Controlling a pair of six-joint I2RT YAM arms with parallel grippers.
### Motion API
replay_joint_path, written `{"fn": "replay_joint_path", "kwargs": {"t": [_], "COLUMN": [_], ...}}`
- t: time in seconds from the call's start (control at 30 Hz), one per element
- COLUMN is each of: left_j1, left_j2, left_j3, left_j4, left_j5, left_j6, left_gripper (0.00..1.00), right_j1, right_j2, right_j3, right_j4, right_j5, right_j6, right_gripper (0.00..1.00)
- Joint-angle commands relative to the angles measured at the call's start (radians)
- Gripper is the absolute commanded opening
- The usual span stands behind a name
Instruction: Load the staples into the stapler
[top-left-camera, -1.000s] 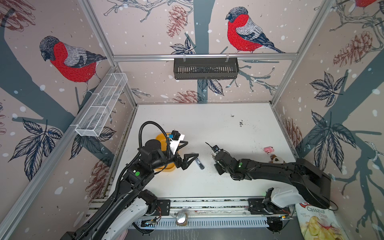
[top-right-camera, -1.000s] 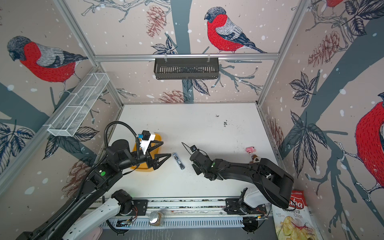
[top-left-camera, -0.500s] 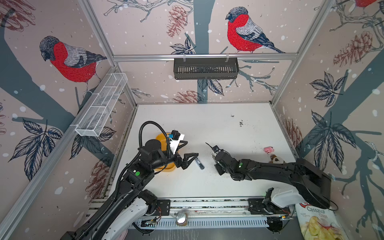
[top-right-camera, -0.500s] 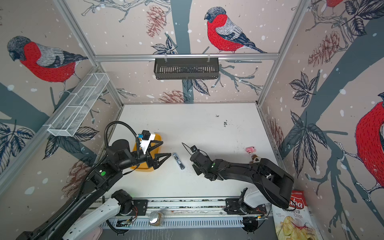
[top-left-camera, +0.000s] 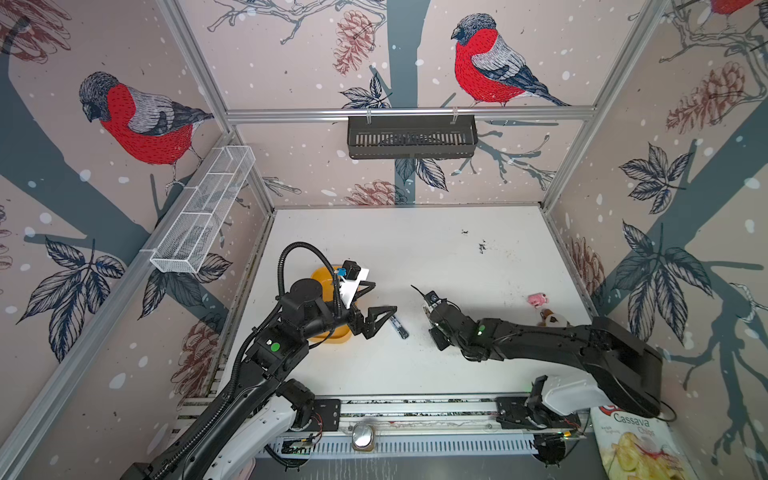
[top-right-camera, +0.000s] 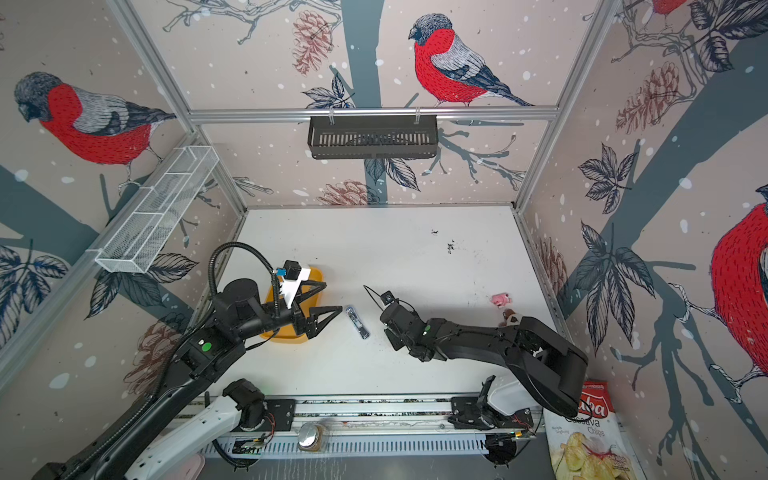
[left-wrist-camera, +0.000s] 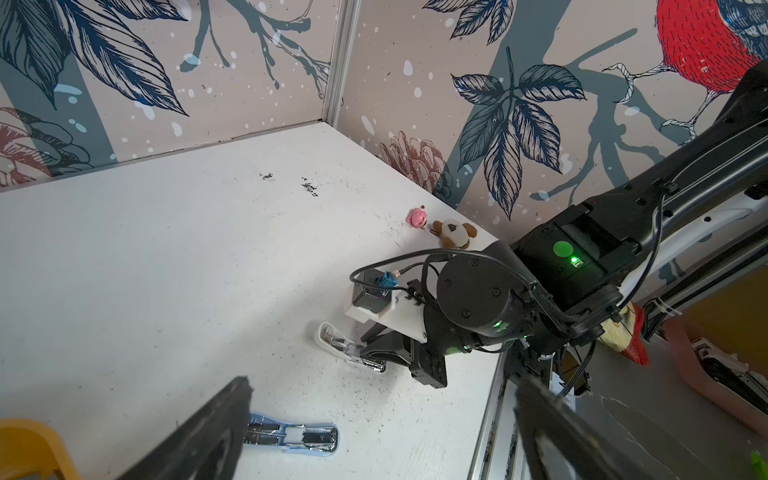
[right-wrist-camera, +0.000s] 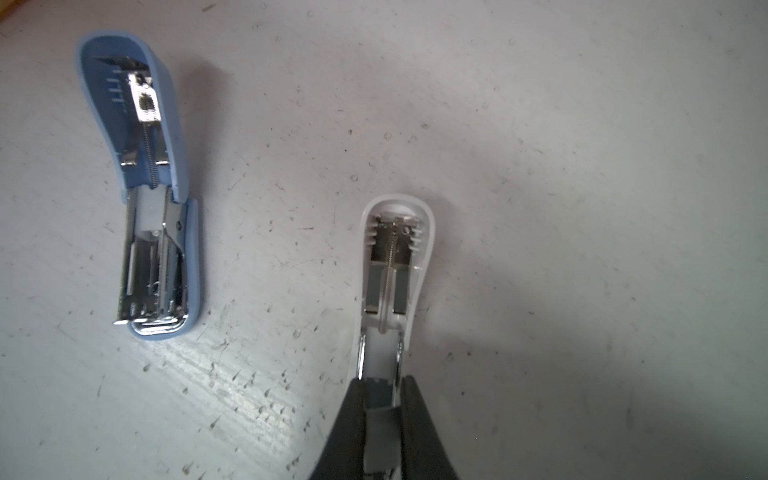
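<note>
two staplers: pale blue plastic stapler with chrome insides (top-left-camera: 400, 326) lies folded open flat near table centre, a touch toward 6 o'clock. white plastic stapler (right-wrist-camera: 390, 266), also hinged open, sits just at its 3 o'clock.
changed: nothing really, both arms are parked exactly where they were a second back, so loading hasn't moved on imo.
right gripper (right-wrist-camera: 383, 386): black fingers pinched on a small grey staple strip, over the white stapler's metal end.
left gripper (top-left-camera: 384, 297): jaws spread wide, empty, at the blue stapler's 9 o'clock.
staples: can't spot any other strips. maybe they're in the yellow plastic tray (top-left-camera: 322, 277) at 9 o'clock, mostly hidden under the left arm.
writing: "cassava chips" on the printed snack bag (top-left-camera: 636, 440) at 5 o'clock, off the table. no readable brand on either stapler.
</note>
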Motion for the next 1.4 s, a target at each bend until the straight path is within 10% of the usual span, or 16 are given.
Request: {"fn": "replay_joint_path", "kwargs": {"t": [0.0, 1.37], "left_j1": [0.002, 0.002], "left_j2": [0.0, 0.0], "left_j3": [0.003, 0.004], "left_j4": [0.011, 0.011], "left_j5": [0.007, -0.005], "left_j6": [0.012, 0.015], "left_gripper": [0.98, 0.98], "right_j1": [0.004, 0.01], "right_j2": [-0.01, 0.008], "right_j3": [0.007, -0.022], "right_j4": [0.012, 0.032], "right_j5": [0.008, -0.006], "right_j6": [0.011, 0.065], "right_gripper": [0.16, 0.24]}}
